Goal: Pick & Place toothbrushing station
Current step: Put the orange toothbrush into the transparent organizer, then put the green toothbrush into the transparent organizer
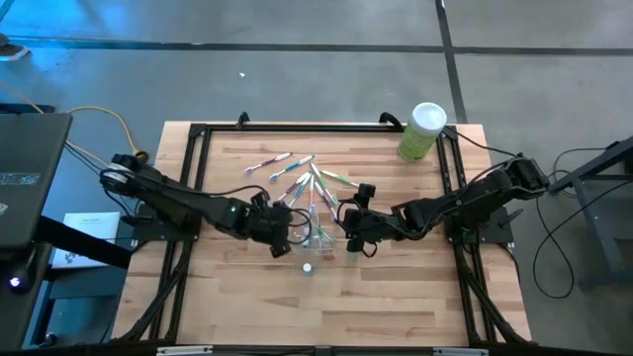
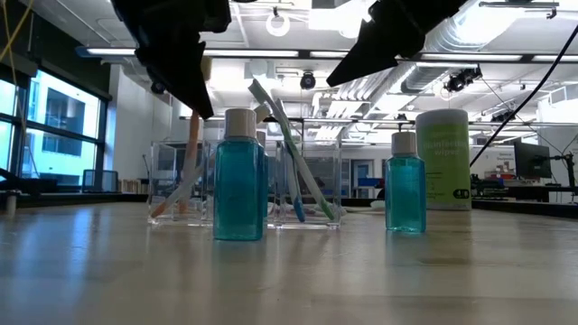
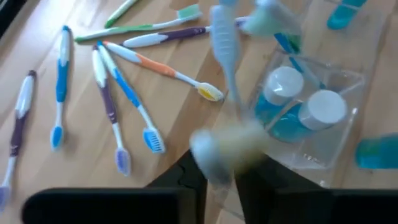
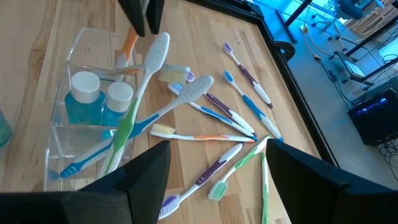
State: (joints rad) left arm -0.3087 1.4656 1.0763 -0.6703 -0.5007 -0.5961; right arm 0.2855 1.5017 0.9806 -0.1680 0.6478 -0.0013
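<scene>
Progress looks partial. Nearest, one small blue bottle (image 1: 308,267) stands loose on the worktop (image 1: 396,297). Behind it the clear holder (image 1: 318,237) carries two bottles and a few brushes. The left gripper (image 1: 288,237) hovers at the holder, an orange-handled brush (image 4: 129,43) just beneath it; grip unclear. The right gripper (image 1: 352,223) waits beside, fingers spread, empty. Farther back, loose toothbrushes (image 1: 282,165) remain to place.

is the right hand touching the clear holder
Apart. The right wrist view shows the right hand open, its fingers hovering short of the clear holder, with bare table and loose toothbrushes between them.
</scene>
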